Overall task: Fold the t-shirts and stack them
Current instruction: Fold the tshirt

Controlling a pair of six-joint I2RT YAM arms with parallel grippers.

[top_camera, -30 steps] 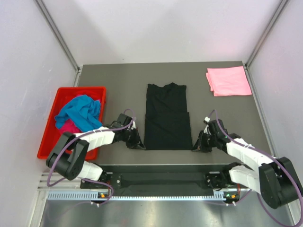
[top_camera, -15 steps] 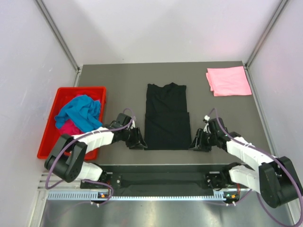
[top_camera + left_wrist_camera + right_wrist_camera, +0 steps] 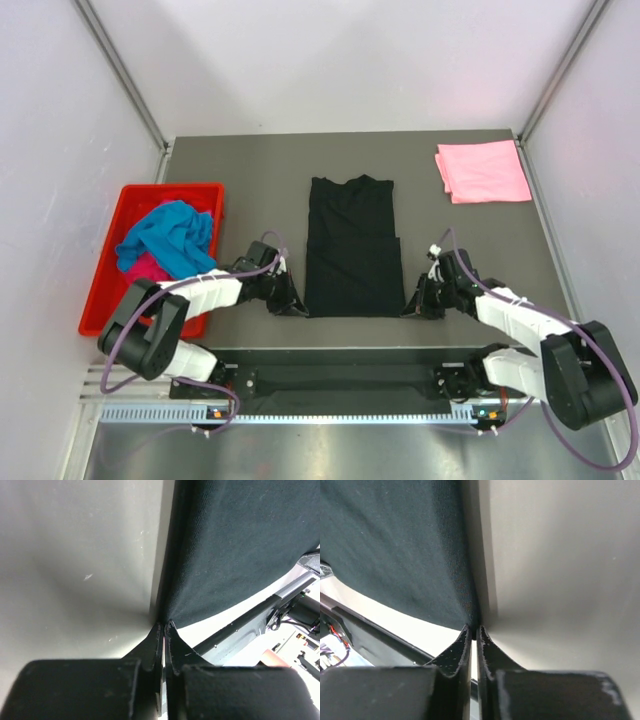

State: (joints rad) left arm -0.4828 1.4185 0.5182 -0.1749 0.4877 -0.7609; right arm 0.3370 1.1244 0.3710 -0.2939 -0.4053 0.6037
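- Top view: the black t-shirt (image 3: 352, 245) lies flat in the middle of the worktop (image 3: 250, 165) with its sleeves folded in. The left jaws sit at its near-left corner and the right jaws at its near-right corner, both low on the surface.
- Top view, containers: left of the black t-shirt, the red tray (image 3: 100, 290) holds the turquoise t-shirt (image 3: 168, 235) heaped over the magenta t-shirt (image 3: 145, 270). Far right of the black t-shirt, the pink t-shirt (image 3: 483, 171) lies folded on the worktop, in no container.
- Left wrist view: the left jaws are drawn almost together, tips touching the hem corner. I cannot tell whether any cloth lies between them. With so slight a bite, the corner may slip out on lifting and be left behind.
- Right wrist view: the right jaws are likewise nearly closed at the opposite corner, and the hem corner can be made out between them. If one side holds and the other slips, the fold would likely come out skewed. Tips pressed to the worktop could also drag and wrinkle the hem.
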